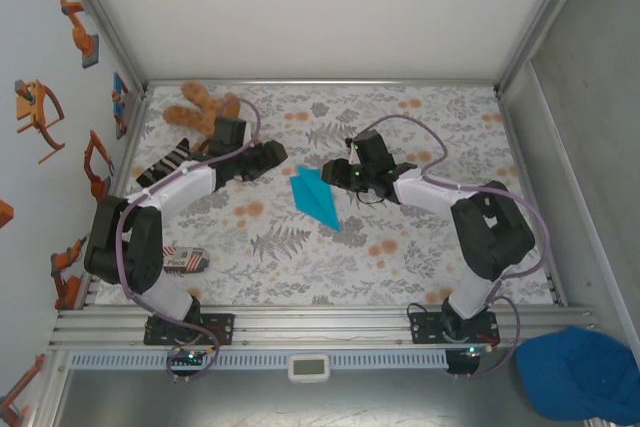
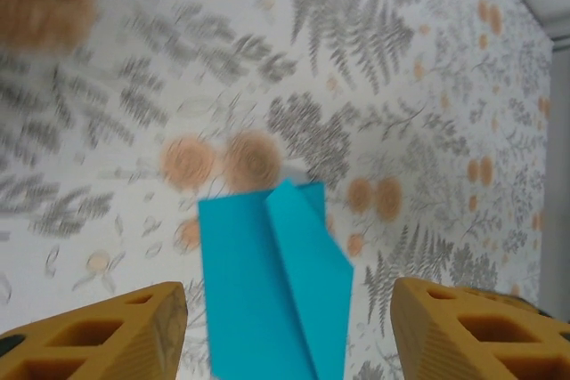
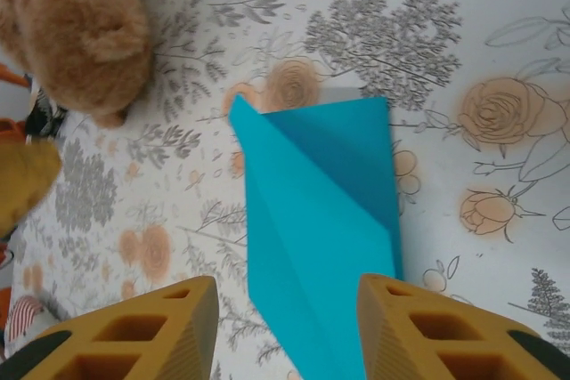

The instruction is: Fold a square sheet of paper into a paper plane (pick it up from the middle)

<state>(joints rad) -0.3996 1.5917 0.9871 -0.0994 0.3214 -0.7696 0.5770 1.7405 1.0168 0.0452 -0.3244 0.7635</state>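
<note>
The square sheet of paper is folded into a narrow cyan-blue paper plane [image 1: 316, 199] with a centre crease. It lies flat on the floral tablecloth in the middle of the table, sharp tip toward the near right. My left gripper [image 1: 286, 154] hovers just left of its wide end, and my right gripper [image 1: 330, 168] just right of it. In the left wrist view the paper plane [image 2: 272, 282] lies below and between the spread yellow fingers [image 2: 116, 331] of that gripper [image 2: 289, 331], untouched. In the right wrist view the paper plane [image 3: 321, 229] lies likewise under the open gripper [image 3: 285, 331].
A brown teddy bear [image 1: 200, 107] sits at the far left of the table. A small striped object [image 1: 185, 259] lies near the left arm's base. A darker blue fabric cap [image 1: 580, 372] rests off the table at the near right. Metal frame rails border the table.
</note>
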